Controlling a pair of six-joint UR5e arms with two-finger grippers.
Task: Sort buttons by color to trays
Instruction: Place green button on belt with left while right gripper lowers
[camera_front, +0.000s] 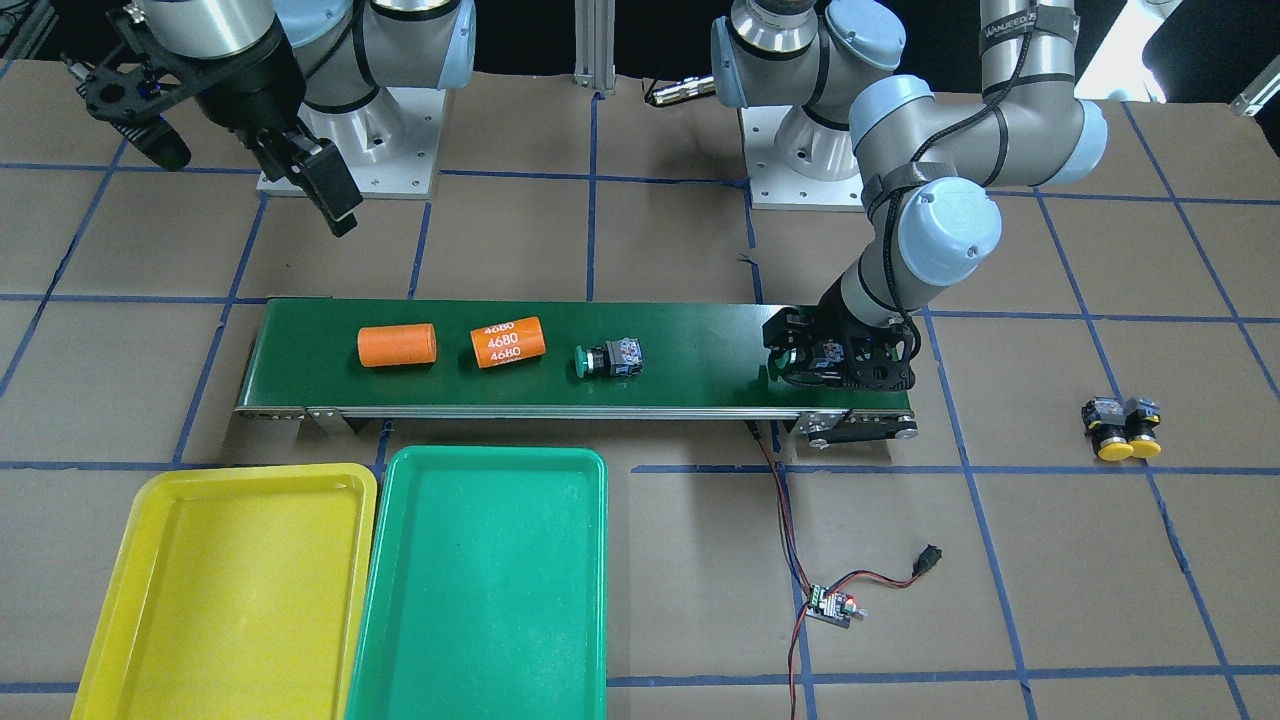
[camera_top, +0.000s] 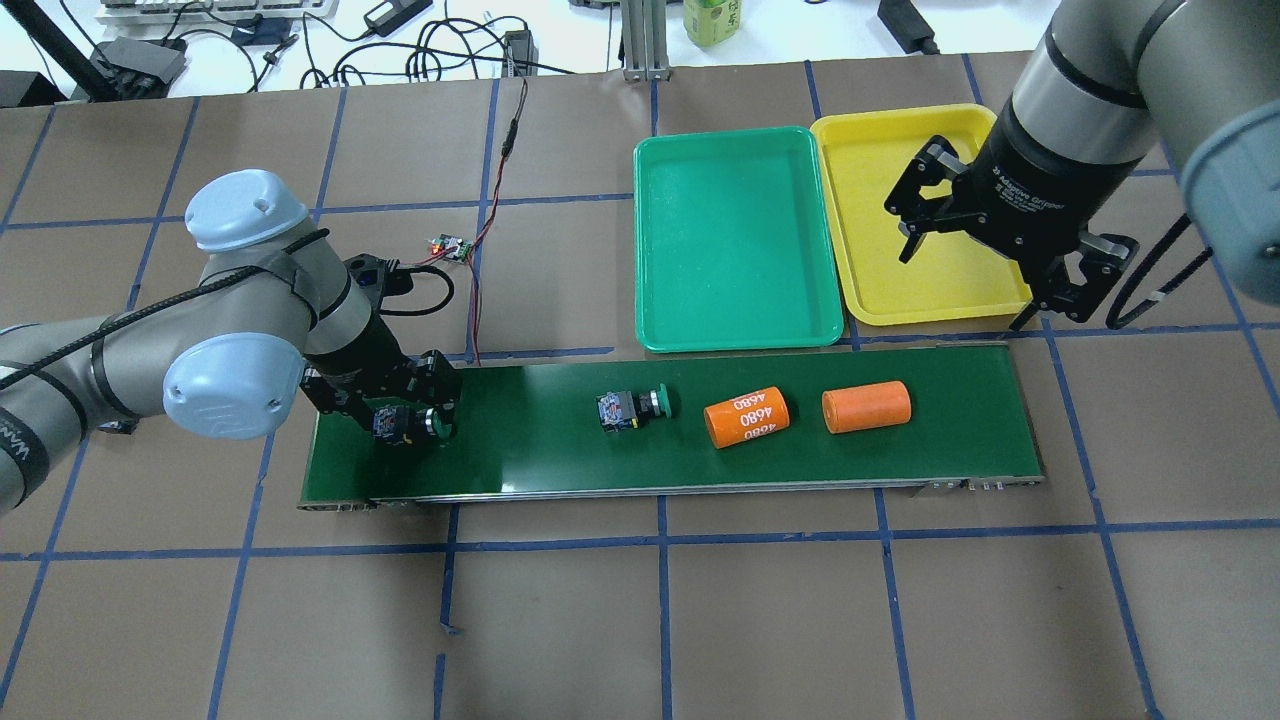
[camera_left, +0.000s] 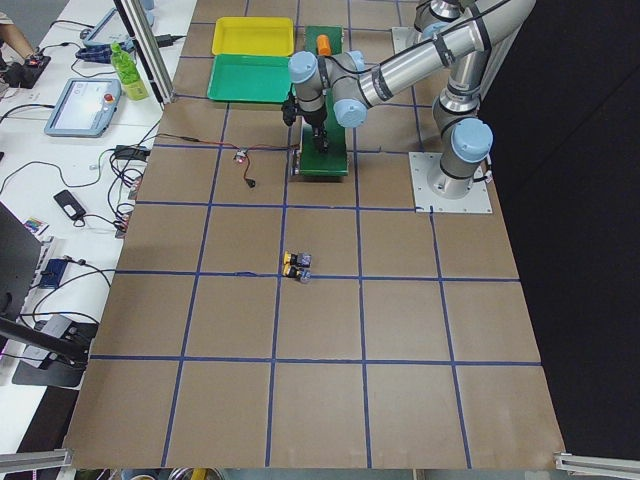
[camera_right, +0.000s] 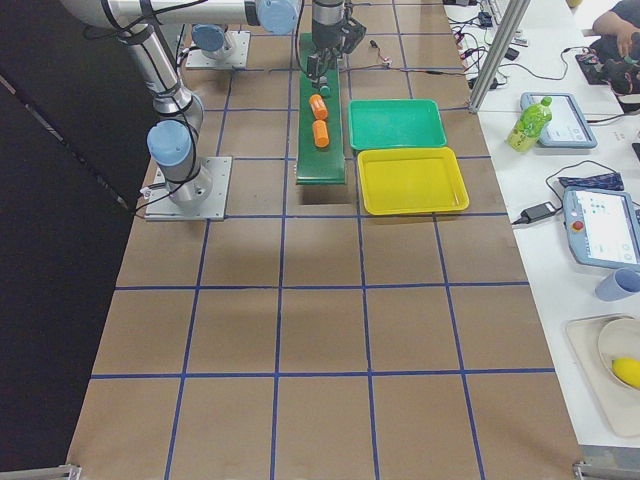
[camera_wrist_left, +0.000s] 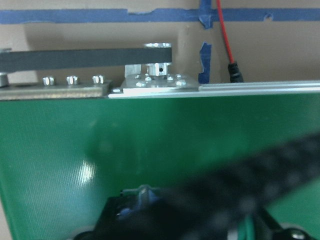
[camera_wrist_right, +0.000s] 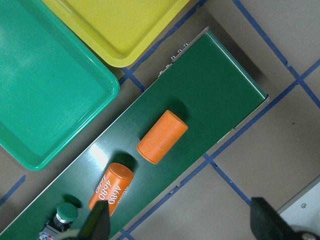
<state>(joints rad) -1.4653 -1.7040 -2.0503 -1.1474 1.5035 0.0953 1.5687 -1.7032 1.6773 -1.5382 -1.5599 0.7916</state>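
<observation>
- Zero buttons (camera_front: 610, 360) lie in the yellow tray (camera_top: 880, 300) or green tray (camera_top: 735, 335); all four remain.
- Left gripper (camera_top: 400, 415) straddles one green button (camera_top: 408, 423); whether it grips it is unclear.
- Right gripper (camera_top: 960, 288): jaws spread, empty.

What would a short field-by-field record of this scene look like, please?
Left gripper: at the belt end, around one green button; grip unclear
Right gripper: open, empty, raised
On belt: second green button, two orange cylinders
On table: two yellow buttons, side by side
Green tray: empty
Yellow tray: empty
</observation>
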